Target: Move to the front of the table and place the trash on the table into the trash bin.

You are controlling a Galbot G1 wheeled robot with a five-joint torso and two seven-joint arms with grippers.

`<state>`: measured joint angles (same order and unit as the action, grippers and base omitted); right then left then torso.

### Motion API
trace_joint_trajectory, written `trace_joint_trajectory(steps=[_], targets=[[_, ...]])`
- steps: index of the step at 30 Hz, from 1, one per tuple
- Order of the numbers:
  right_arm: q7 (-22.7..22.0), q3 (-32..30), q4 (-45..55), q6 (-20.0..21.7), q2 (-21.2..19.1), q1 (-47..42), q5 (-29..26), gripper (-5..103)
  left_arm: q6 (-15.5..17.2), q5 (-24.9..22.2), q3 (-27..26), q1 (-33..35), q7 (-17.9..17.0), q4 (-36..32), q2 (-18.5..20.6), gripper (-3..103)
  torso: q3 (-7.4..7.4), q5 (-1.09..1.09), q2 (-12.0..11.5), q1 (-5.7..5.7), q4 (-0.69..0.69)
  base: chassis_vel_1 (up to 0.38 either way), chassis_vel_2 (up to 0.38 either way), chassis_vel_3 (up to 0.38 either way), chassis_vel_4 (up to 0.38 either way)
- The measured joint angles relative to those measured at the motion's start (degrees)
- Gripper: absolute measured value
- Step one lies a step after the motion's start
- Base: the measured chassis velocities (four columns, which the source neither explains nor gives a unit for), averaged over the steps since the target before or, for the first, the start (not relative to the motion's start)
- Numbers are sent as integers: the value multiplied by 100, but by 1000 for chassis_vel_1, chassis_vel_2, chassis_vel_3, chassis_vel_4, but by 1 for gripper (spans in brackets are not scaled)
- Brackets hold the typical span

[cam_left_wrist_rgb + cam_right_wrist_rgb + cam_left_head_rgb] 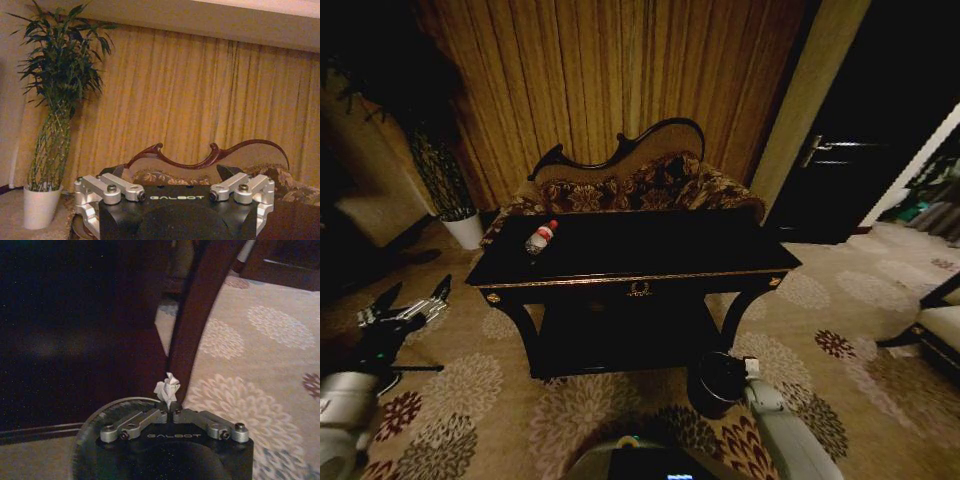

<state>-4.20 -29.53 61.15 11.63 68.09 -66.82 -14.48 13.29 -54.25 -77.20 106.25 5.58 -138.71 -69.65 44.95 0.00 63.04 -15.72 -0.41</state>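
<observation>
Right pincer (170, 412) is pinched fully together on a white paper wad (167, 388), which sticks out just past the tips. It hangs directly over the trash bin (107, 407), whose light rim curves right under the fingers. My read: you're holding it there so a release drops the wad straight in, low and close to the table leg (197, 315) so it can't bounce out onto the carpet (260, 370)

In the head view the right pincer (748, 368) sits at the bin (718, 385), just in front of the surface (640, 262), near its right front leg

Left pincer (415, 308) is parked off to the left of the surface, well apart from it, fingers spread wide with nothing between them. From its wrist cam the pincer (175, 192) faces the sofa back (205, 157), the curtain (200, 100) and the potted plant (50, 125). Looks idle, kept clear of the working arm

Farther out, the plastic bottle (541, 237) lies on its side near the far-left corner of the surface: clear body, red cap, red label. Wad looks light and crumpled, faceted, easy to drop. Bin is small, round, dark with a paler rim. I can't make out other trash on the dark top
</observation>
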Motion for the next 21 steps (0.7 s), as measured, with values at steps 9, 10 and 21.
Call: trace_joint_trajectory(steps=[9,10,21], targets=[[-85,-70,-13,5,-65,-100,84,27,-14,3,26,-7,69,-55,-51,100,0,0,0,0,-1,0,0,0,0],[-87,-71,44,8,-66,-137,70,32,-14,4,30,-5,80,-75,-66,100,0,0,0,0,-1,0,0,0,0],[-46,-65,220,45,-74,-235,51,70,-14,-1,-28,53,132,-88,-79,100,0,0,0,0,-1,0,0,0,0]])
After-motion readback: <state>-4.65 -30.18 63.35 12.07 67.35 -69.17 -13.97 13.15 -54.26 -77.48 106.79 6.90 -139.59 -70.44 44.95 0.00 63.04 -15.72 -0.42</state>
